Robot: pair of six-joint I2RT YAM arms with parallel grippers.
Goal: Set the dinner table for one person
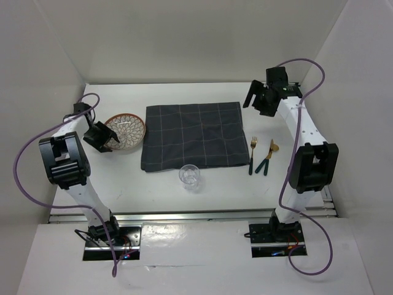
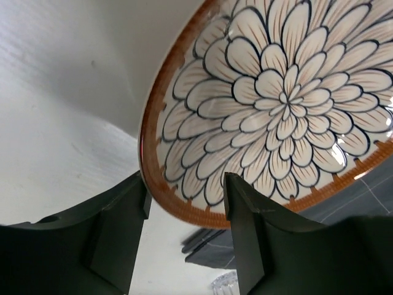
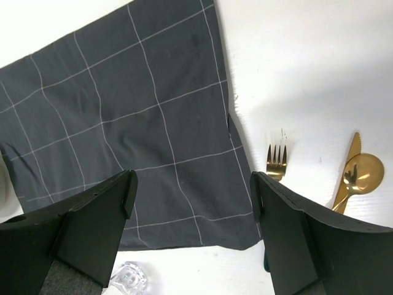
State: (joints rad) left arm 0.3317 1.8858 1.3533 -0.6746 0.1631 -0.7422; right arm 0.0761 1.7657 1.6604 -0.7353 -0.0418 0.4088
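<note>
The white dinner table (image 1: 123, 178) carries a dark grey checked cloth (image 1: 193, 135) at its middle. A plate (image 1: 126, 131) with a flower pattern and an orange rim sits left of the cloth. It fills the upper right of the left wrist view (image 2: 276, 104). My left gripper (image 1: 104, 140) is at the plate's left rim. Its jaws are apart, with the rim running between the fingertips (image 2: 184, 184). My right gripper (image 1: 255, 101) hangs open and empty above the cloth's right edge (image 3: 193, 184). A gold fork (image 1: 252, 153), knife and spoon (image 1: 268, 157) lie right of the cloth.
A clear glass (image 1: 189, 177) stands in front of the cloth's near edge. It also shows in the right wrist view (image 3: 130, 279). White walls enclose the table on three sides. A metal rail (image 1: 196, 215) runs along the near edge.
</note>
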